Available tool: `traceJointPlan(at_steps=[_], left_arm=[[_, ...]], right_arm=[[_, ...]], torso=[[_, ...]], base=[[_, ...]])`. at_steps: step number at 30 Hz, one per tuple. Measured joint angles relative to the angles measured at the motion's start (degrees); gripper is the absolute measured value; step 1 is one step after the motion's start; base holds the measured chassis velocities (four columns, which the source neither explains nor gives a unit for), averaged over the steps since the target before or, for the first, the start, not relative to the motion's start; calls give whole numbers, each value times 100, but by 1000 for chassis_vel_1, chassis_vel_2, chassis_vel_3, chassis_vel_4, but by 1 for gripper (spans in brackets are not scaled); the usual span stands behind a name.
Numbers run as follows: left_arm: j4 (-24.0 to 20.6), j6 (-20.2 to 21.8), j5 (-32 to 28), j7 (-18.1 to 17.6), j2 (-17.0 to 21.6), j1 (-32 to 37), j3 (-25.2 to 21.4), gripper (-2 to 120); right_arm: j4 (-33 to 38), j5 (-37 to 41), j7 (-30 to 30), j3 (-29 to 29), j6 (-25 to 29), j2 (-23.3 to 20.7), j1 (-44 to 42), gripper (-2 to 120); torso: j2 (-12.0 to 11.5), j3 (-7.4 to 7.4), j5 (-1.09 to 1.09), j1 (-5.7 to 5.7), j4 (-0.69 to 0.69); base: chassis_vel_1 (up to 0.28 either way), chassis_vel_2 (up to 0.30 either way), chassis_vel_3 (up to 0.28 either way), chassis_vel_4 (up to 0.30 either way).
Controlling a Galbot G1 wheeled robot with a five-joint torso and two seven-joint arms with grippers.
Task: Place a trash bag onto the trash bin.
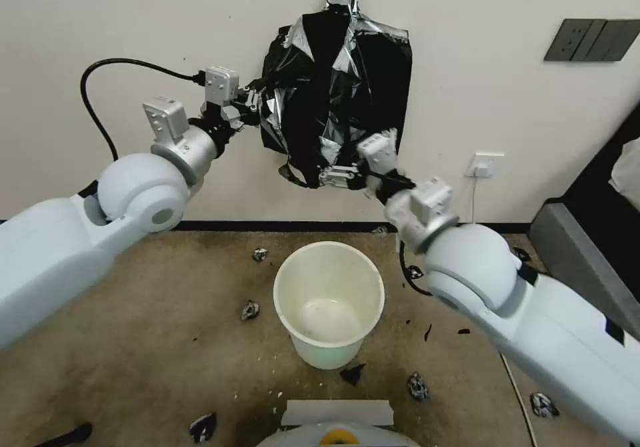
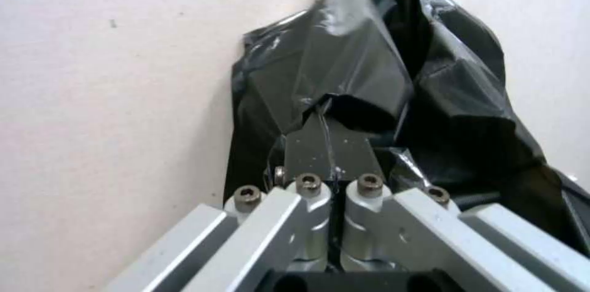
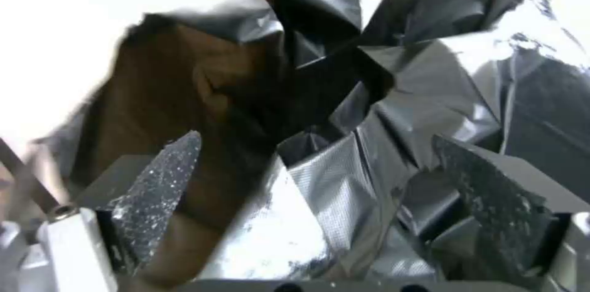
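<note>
Head view, upper centre of the frame: a thin, glossy black plastic trash bag (image 1: 337, 94) hangs against the pale wall, gathered to a silvery knot at its top, while my two arms reach up to it from the lower corners. My left gripper (image 1: 252, 107) sits at the bag's left edge, its dark fingers (image 2: 326, 149) pressed together on a fold of the film, as the left wrist view confirms. My right gripper (image 1: 337, 175) is at the bag's lower edge, centre of the frame; in the right wrist view its two gritty pads (image 3: 154, 190) stand spread, with crumpled film lying between them but not yet pinched. Below, at the middle of the frame, the round white plastic trash bin (image 1: 283, 287) stands open on the brown floor, well apart from the bag, black plastic scraps (image 1: 250, 310) scattered about it. The step in hand looks like securing a second hold: I should close the right pads on one layer only, so the mouth can later be pulled open, and keep the left pinch firm, since such film tears and slips easily
</note>
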Motion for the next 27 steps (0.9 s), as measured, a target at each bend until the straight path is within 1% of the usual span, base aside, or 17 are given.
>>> traceJointPlan(at_steps=[2,3,4,6,7,8,9,10,11,13,14,18,19,22,23,26,27], left_arm=[[-72,3,-4,2,41,83,-76,0],[-82,3,-5,2,42,92,-84,0],[-82,3,-5,2,42,92,-84,0],[-104,4,-5,2,38,92,-89,0],[-104,4,-5,2,38,92,-89,0],[-109,5,-5,2,19,65,-81,0],[-110,6,-5,2,0,44,-65,0],[-110,7,-5,2,-13,30,-55,0],[-110,7,-5,2,-13,30,-55,0],[-109,9,-7,3,-44,12,-41,0],[-109,9,-7,3,-44,12,-41,0],[-139,12,-16,2,-51,18,-36,0],[-139,12,-16,2,-51,18,-36,0],[-175,14,-39,2,-50,-7,-14,0],[-175,14,-39,2,-50,-7,-14,0],[-189,16,-59,0,-51,-59,20,0],[-189,16,-59,0,-51,-59,20,0]], right_arm=[[-103,-9,109,-268,-444,30,369,97],[-116,-11,115,-321,-573,17,434,96],[-116,-11,115,-321,-573,17,434,96],[-122,-15,106,-459,-926,-93,594,95],[-122,-15,106,-459,-926,-93,594,95],[-101,-21,92,-538,-1021,-194,658,88],[-85,-25,78,-588,-1043,-278,685,82],[-80,-27,70,-617,-1048,-327,696,79],[-80,-27,70,-617,-1048,-327,696,79],[-107,-30,51,-661,-1050,-436,703,68],[-107,-30,51,-661,-1050,-436,703,68],[-321,-60,66,-662,-1049,-533,676,47],[-321,-60,66,-662,-1049,-533,676,47],[-480,15,147,-672,-1045,-539,694,34],[-480,15,147,-672,-1045,-539,694,34],[-636,171,294,-700,-1038,-495,751,21],[-636,171,294,-700,-1038,-495,751,21]], torso=[[0,0,0,0,0],[0,0,0,0,-1],[0,0,0,0,-1],[0,0,2,0,-2],[0,0,2,0,-2],[0,0,2,0,-2],[0,0,2,0,-2],[0,0,2,0,-2],[0,0,2,0,-2],[0,0,3,0,-3],[0,0,3,0,-3],[0,0,2,0,-2],[0,0,2,0,-2],[0,0,2,0,-2],[0,0,2,0,-2],[0,0,2,0,-2],[0,0,2,0,-2]], base=[[0,0,0,0],[0,0,0,0],[0,0,0,0],[0,0,0,0],[0,0,0,0],[0,0,0,0],[0,0,0,0],[0,0,0,0],[0,0,0,0],[0,0,0,0],[0,0,0,0],[0,0,0,0],[0,0,0,0],[0,0,0,0],[0,0,0,0],[0,0,0,0],[0,0,0,0]])
